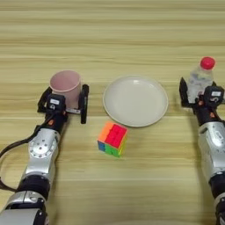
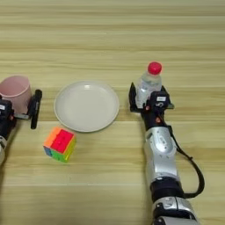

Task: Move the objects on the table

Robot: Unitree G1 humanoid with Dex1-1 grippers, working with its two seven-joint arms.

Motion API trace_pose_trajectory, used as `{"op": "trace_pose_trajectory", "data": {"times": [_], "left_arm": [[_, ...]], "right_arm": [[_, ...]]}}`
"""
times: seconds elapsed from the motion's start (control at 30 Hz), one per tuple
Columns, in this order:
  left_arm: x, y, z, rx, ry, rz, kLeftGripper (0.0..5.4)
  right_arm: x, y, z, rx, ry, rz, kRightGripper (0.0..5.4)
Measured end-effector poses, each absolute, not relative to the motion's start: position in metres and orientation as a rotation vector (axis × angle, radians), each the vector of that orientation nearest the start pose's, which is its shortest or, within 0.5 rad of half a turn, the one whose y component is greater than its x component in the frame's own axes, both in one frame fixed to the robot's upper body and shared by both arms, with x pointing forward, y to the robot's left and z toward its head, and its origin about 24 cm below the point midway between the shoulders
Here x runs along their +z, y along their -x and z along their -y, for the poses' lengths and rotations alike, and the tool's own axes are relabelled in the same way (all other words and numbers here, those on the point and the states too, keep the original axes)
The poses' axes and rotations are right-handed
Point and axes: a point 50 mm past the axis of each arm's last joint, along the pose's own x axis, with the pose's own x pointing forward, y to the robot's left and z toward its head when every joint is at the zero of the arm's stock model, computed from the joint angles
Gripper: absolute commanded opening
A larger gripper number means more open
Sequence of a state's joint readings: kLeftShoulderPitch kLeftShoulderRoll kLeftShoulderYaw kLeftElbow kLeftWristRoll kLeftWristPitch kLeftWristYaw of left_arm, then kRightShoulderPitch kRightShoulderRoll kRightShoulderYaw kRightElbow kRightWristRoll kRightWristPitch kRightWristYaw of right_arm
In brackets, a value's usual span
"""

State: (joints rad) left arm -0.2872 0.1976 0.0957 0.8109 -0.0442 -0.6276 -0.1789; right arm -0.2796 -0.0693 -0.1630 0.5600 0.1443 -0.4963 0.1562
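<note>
A pale pink cup (image 1: 65, 86) stands upright at the left of the table (image 1: 110, 26). My left gripper (image 1: 63, 103) is open, with one black finger on each side of the cup's lower part. At the right a clear water bottle (image 2: 148, 85) with a red cap stands upright. My right gripper (image 2: 148, 100) reaches around its lower half from the near side. A multicoloured puzzle cube (image 1: 113, 139) lies alone near the middle, in front of the plate, and neither gripper touches it.
A round cream plate (image 1: 135, 101) with nothing on it lies between the cup and the bottle. Both forearms stretch from the near edge toward their objects. A black cable (image 2: 193, 169) loops beside the right arm.
</note>
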Motion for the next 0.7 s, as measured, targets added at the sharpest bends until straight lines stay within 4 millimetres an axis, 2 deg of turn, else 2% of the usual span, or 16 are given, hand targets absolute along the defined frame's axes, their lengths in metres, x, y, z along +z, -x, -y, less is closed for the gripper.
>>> {"op": "trace_pose_trajectory", "data": {"times": [0.07,0.33,0.7], "left_arm": [[0.004,-0.284,-0.202,-0.095,-0.150,0.100,5.40],[0.004,-0.284,-0.202,-0.096,-0.149,0.100,5.40],[0.004,-0.285,-0.201,-0.097,-0.148,0.101,5.40]], "right_arm": [[0.038,-0.294,0.183,0.005,-0.072,0.230,5.36],[0.039,-0.288,0.185,0.001,-0.066,0.243,5.36],[0.046,-0.264,0.192,-0.007,-0.045,0.269,5.36]]}}
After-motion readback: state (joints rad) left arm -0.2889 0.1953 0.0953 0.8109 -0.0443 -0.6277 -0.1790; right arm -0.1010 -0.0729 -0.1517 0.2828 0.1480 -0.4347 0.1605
